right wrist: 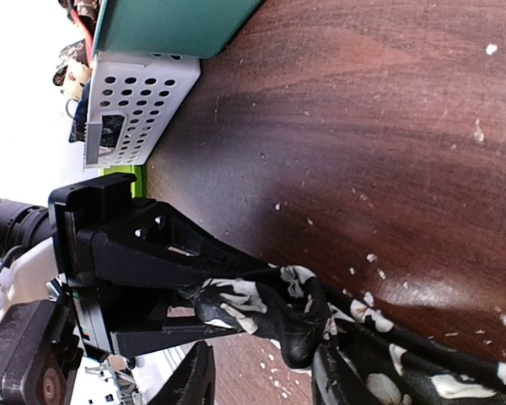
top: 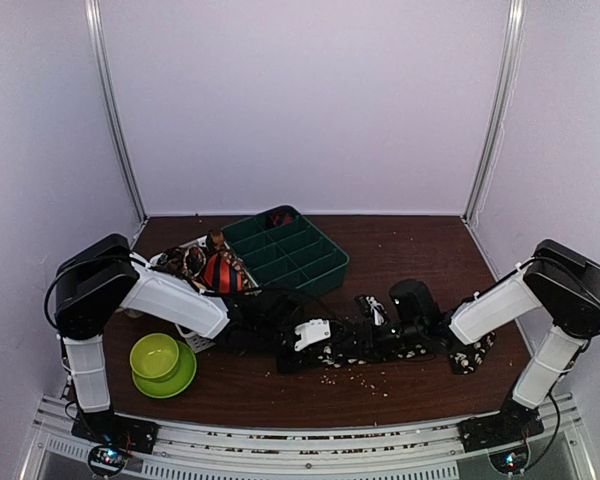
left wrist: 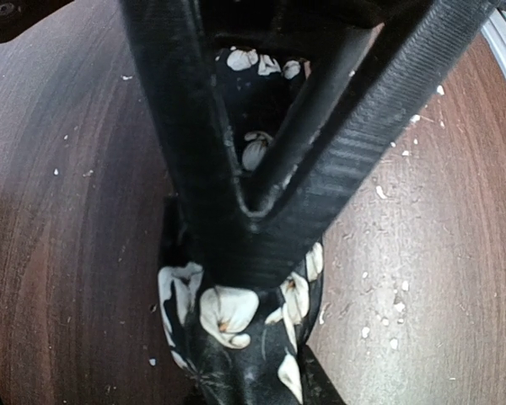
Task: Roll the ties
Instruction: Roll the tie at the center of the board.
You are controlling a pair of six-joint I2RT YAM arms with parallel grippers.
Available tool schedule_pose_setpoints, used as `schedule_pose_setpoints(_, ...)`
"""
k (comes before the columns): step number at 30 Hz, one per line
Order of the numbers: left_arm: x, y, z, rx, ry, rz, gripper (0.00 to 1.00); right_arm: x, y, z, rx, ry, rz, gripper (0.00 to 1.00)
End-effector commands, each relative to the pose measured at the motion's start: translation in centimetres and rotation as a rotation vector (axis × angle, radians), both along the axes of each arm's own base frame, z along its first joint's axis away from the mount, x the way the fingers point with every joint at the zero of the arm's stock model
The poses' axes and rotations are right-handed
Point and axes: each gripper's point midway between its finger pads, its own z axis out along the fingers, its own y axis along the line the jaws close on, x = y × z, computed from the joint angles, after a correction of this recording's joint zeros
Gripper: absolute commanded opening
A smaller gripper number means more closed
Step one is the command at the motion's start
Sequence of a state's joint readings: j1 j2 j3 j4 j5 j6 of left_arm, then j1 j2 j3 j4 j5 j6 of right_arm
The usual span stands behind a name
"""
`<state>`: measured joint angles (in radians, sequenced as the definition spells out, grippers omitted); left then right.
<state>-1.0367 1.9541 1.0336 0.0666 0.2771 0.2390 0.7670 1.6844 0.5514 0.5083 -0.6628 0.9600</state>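
Observation:
The black tie with cream flower spots (top: 420,350) lies across the front of the table. My left gripper (top: 335,345) is shut on its bunched left end, and the left wrist view shows the jaws (left wrist: 253,245) pinched together on the flowered fabric (left wrist: 232,316). My right gripper (top: 377,322) is open just to the right of it. In the right wrist view its fingers (right wrist: 261,356) stand either side of the folded tie end (right wrist: 274,308), which the left gripper's fingers (right wrist: 160,253) clamp. A red-and-black striped tie (top: 223,272) and a brown-gold one (top: 190,260) lie at the back left.
A green compartment bin (top: 325,262) stands at the back centre, beside a white perforated basket (right wrist: 139,105) holding the other ties. A lime-green bowl on a plate (top: 158,358) sits front left. Pale crumbs are scattered on the brown tabletop (top: 420,250).

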Motion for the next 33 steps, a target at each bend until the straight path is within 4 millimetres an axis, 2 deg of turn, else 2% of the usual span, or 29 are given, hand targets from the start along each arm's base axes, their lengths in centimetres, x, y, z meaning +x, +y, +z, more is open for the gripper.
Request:
schedule_pose_setpoints(1,-1.0,1.4,-0.8,0.045,0.042,-0.024,0.24,0.7,-0.3,-0.5,-0.038,-0.034,-0.014,0.43)
schedule_pose_setpoints(6,-1.1,1.3,-0.8,0.042,0.047,-0.029,0.24,0.9,-0.9,-0.9,-0.081,-0.055,-0.036,0.46)
schedule_pose_setpoints(10,-1.2,1.3,-0.9,0.044,0.048,-0.029,0.25,1.3,-0.4,-0.2,-0.061,-0.070,-0.029,0.41)
schedule_pose_setpoints(12,-1.2,1.3,-0.8,0.044,0.050,-0.027,0.26,1.3,0.2,0.3,-0.030,-0.073,-0.017,0.33)
schedule_pose_setpoints(15,-0.9,1.3,-0.5,0.036,0.053,-0.014,0.30,1.0,0.4,0.5,-0.012,-0.073,-0.003,0.10)
schedule_pose_setpoints(16,-0.7,1.3,-0.3,0.032,0.050,-0.006,0.34,0.9,0.5,0.4,-0.010,-0.071,0.002,0.03)
schedule_pose_setpoints(18,-0.2,1.3,0.4,0.024,0.037,0.024,0.51,0.6,0.4,0.3,-0.008,-0.065,0.009,0.00)
schedule_pose_setpoints(20,0.3,1.6,1.7,0.007,0.015,0.057,0.67,0.3,0.3,0.1,-0.005,-0.057,0.013,0.00)
schedule_pose_setpoints(22,0.7,2.0,3.8,-0.046,-0.024,0.095,0.95,0.0,0.1,0.0,-0.006,-0.054,0.017,0.00)
schedule_pose_setpoints(24,1.1,2.7,6.3,-0.109,-0.070,0.136,0.98,-0.2,0.0,-0.1,-0.009,-0.051,0.020,0.00)
schedule_pose_setpoints(27,2.8,4.2,11.7,-0.239,-0.158,0.295,0.98,-0.4,-0.1,-0.2,-0.014,-0.045,0.026,0.00)
schedule_pose_setpoints(29,3.5,5.7,15.8,-0.400,-0.190,0.420,0.98,-0.5,-0.1,-0.2,-0.020,-0.042,0.033,0.00)
schedule_pose_setpoints(30,3.1,6.2,17.2,-0.494,-0.196,0.424,0.98,-0.6,-0.1,-0.2,-0.020,-0.042,0.038,0.00)
schedule_pose_setpoints(31,2.3,6.4,18.1,-0.576,-0.191,0.406,0.98,-0.7,-0.1,-0.2,-0.025,-0.042,0.042,0.00)
schedule_pose_setpoints(33,2.0,6.6,17.6,-0.641,-0.163,0.416,0.98,-0.7,-0.1,-0.4,-0.035,-0.040,0.050,0.00)
